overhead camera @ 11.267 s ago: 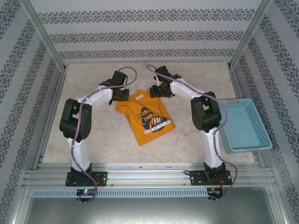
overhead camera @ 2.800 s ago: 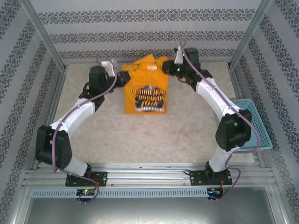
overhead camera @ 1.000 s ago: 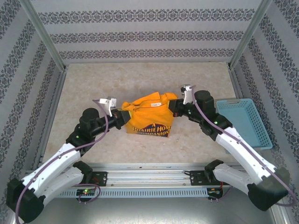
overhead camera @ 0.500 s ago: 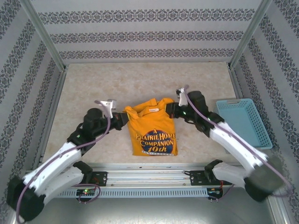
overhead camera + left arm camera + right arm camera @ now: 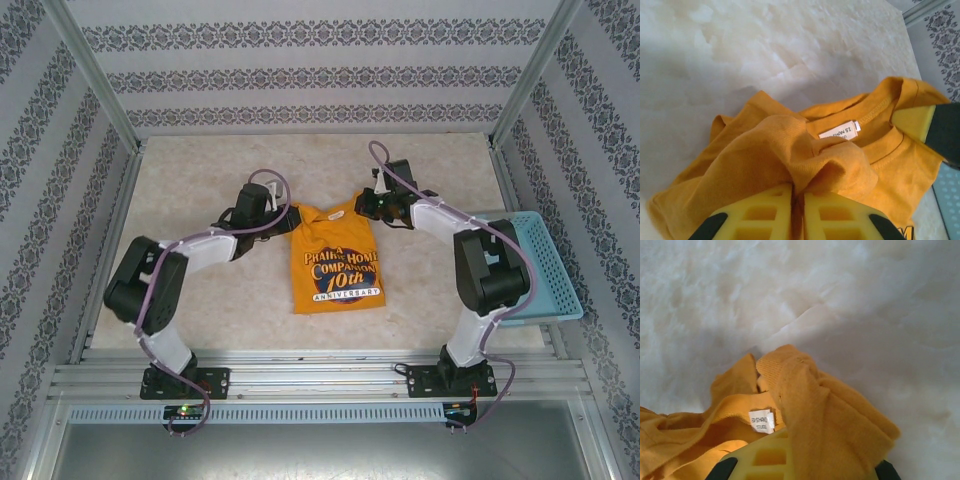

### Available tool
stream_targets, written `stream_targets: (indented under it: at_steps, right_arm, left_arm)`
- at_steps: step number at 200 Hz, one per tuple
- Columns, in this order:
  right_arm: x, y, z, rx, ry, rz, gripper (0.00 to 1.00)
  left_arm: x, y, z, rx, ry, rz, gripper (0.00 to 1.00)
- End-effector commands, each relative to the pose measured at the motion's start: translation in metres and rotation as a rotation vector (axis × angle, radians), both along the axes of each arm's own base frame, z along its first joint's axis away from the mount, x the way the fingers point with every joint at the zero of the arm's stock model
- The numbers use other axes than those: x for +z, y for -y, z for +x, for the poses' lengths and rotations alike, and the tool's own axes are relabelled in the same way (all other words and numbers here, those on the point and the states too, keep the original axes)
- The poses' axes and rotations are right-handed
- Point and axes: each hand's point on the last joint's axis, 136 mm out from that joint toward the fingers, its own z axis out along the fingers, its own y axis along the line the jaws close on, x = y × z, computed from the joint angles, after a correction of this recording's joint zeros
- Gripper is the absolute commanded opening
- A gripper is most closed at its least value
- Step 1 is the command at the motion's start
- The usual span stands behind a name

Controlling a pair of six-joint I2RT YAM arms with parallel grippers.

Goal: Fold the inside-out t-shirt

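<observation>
I am looking down on the marbled table [image 5: 200,180], and the mustard-orange t-shirt [image 5: 340,270] is lying in the middle of it between the two arms. Its hem is pointing toward the bases, its collar end is pointing away, and its dark round print [image 5: 342,275] is facing up. The light-blue basket [image 5: 560,290] is sitting well off at the right edge, apart from the cloth. I am holding one shoulder in each arm. The left gripper [image 5: 283,218] is pinching a bunched fold of shoulder cloth, and in its wrist view its yellow jaws are pressing together with the fabric squeezed between them [image 5: 797,192]. The right gripper [image 5: 372,205] is closed too, with the other shoulder draped thickly over its finger and coming out from the jaws [image 5: 790,450], so I am judging that it is gripping cloth rather than air. The body below the sleeves is looking smooth, but the collar [image 5: 880,107] and the white tag [image 5: 840,131] are puckering between my two grips. To do this step well, I am planning to spread the grippers slightly apart to take that slack out. I would then lower both shoulders level and together, opening only once the cloth is resting flat, so nothing springs back or twists.
</observation>
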Motion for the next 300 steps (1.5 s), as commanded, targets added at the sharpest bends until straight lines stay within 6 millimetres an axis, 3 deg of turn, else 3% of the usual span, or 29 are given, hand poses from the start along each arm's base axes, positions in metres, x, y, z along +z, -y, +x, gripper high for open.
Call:
stream_targets:
  at_steps: [1,19,35,63,86,103,125,147,202,223,243,276,300]
  right_arm:
    - [0.002,-0.002,0.018,0.004,0.013,0.013,0.00]
    - [-0.005,-0.001,0.023,0.005,-0.006,0.014,0.00]
    - [-0.009,-0.002,0.025,0.008,-0.016,0.008,0.00]
    - [-0.011,-0.001,0.025,0.012,-0.020,-0.001,0.02]
    - [-0.013,0.002,0.025,0.003,-0.027,-0.015,0.12]
    - [-0.016,0.006,0.025,-0.012,-0.037,-0.044,0.28]
    - [-0.019,0.022,0.025,-0.056,-0.060,-0.128,0.50]
    - [-0.017,0.037,0.021,-0.082,-0.064,-0.221,0.62]
    - [-0.012,0.034,-0.001,-0.054,-0.052,-0.252,0.65]
    - [-0.016,0.027,-0.007,-0.036,-0.051,-0.245,0.65]
    - [-0.024,0.029,-0.007,-0.040,-0.067,-0.255,0.65]
    - [-0.033,0.034,-0.004,-0.059,-0.082,-0.241,0.64]
    - [-0.030,0.038,-0.001,-0.079,-0.071,-0.230,0.64]
  left_arm:
    - [0.007,0.010,0.024,-0.039,0.020,-0.135,0.17]
    - [-0.004,0.009,0.029,-0.047,-0.017,-0.150,0.24]
    - [0.000,0.011,0.026,-0.062,-0.029,-0.133,0.34]
    - [-0.008,-0.011,0.013,0.026,-0.133,0.014,0.52]
    - [-0.018,-0.024,-0.007,0.076,-0.225,0.199,0.62]
    - [-0.027,-0.030,-0.018,0.118,-0.290,0.277,0.66]
    - [-0.036,-0.039,-0.021,0.172,-0.335,0.303,0.68]
    - [-0.042,-0.026,-0.015,0.126,-0.354,0.275,0.67]
    - [-0.045,0.004,0.009,0.042,-0.313,0.187,0.54]
    - [-0.043,0.016,0.016,0.010,-0.298,0.140,0.41]
    - [-0.023,0.028,0.018,-0.025,-0.238,0.082,0.23]
    - [0.043,0.051,0.006,-0.098,-0.054,-0.008,0.01]
    - [0.100,0.079,-0.012,-0.198,0.094,-0.150,0.00]
